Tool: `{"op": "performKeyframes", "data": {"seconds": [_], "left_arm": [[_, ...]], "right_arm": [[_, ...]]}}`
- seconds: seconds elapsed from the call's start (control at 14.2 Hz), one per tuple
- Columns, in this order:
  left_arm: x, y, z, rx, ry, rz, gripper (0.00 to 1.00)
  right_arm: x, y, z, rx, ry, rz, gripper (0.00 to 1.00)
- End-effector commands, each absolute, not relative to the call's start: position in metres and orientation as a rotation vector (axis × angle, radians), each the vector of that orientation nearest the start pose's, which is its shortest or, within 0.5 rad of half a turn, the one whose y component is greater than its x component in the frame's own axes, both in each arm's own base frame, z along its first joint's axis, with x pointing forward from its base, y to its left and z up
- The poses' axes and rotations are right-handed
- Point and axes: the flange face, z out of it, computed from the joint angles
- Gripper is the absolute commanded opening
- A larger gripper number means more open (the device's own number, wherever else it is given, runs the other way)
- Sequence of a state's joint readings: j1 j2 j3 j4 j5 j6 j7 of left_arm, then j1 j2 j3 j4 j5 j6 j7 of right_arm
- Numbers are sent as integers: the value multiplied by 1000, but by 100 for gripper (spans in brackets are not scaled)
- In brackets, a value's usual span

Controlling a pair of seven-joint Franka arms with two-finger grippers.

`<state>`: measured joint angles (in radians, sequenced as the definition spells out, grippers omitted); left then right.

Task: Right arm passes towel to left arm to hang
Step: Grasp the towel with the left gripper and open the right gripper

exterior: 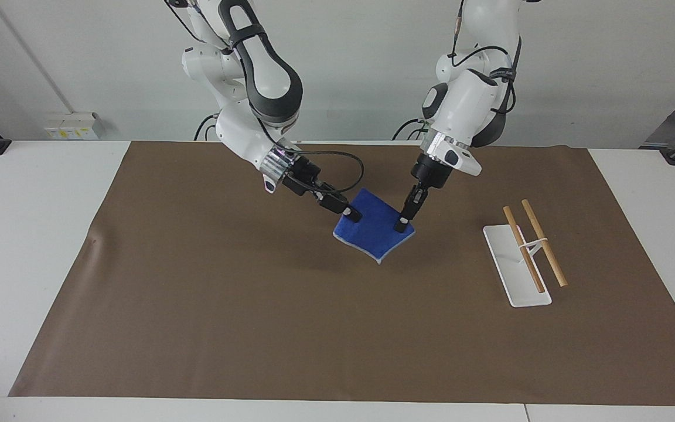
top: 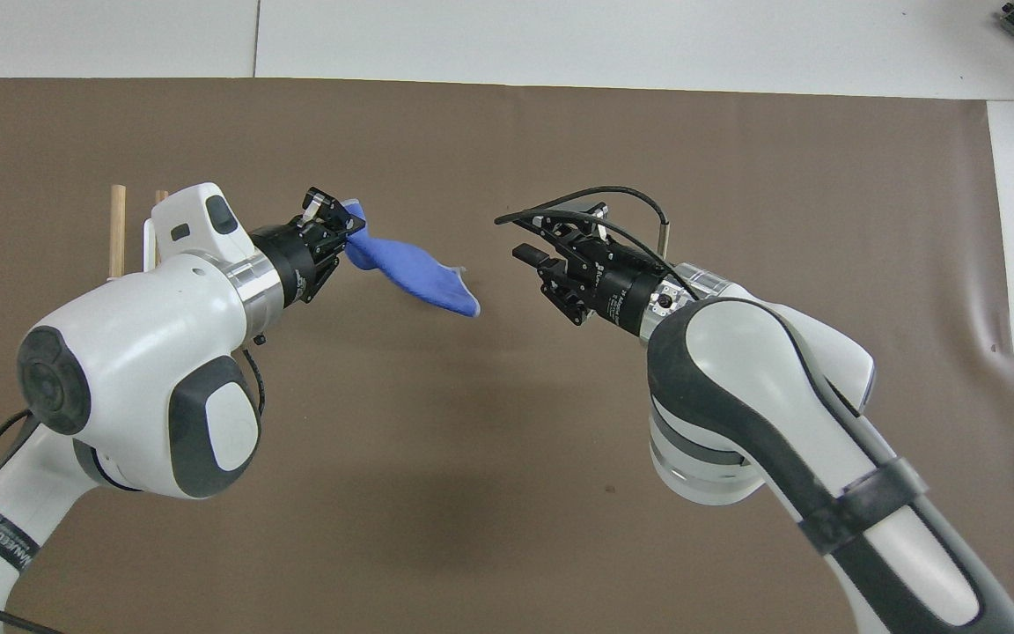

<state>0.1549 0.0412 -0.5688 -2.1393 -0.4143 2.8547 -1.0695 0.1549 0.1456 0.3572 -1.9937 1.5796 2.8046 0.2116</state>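
Handover near done, we judge: w/ the rack [top: 117,238] at its end of the counter, our left gripper [top: 331,220] clenches a corner of the towel [top: 415,277], which droops mid-counter, while our right gripper [top: 547,236] is open and, seen from overhead, clear of it; next, we carry & drape it over a rack bar.

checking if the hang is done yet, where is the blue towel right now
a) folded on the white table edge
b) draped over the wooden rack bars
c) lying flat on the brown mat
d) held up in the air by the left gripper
d: the towel hangs in the air from the left gripper, which is shut on one end of it, while the rack has nothing on its bars.
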Motion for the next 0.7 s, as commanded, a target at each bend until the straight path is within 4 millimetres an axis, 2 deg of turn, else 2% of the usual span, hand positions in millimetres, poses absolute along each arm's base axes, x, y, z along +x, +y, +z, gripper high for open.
{"op": "performKeyframes", "data": {"seconds": [0.0, 0.07, 0.28, 0.35, 0.49, 0.63], "left_arm": [[569, -170, 461, 2137, 1250, 445, 0], [576, -144, 458, 2143, 1272, 473, 0], [589, -83, 444, 2172, 1315, 525, 0], [591, -67, 443, 2181, 1315, 548, 0], [594, -50, 445, 2215, 1282, 588, 0], [595, -21, 443, 2218, 1309, 619, 0]], "right_arm": [[554, 243, 417, -1948, 972, -273, 100], [555, 238, 415, -2021, 901, -326, 100], [564, 212, 408, -2230, 669, -476, 100], [566, 204, 404, -2293, 600, -513, 100], [577, 173, 403, -2414, 484, -594, 100], [588, 146, 404, -2534, 349, -635, 100]]}}
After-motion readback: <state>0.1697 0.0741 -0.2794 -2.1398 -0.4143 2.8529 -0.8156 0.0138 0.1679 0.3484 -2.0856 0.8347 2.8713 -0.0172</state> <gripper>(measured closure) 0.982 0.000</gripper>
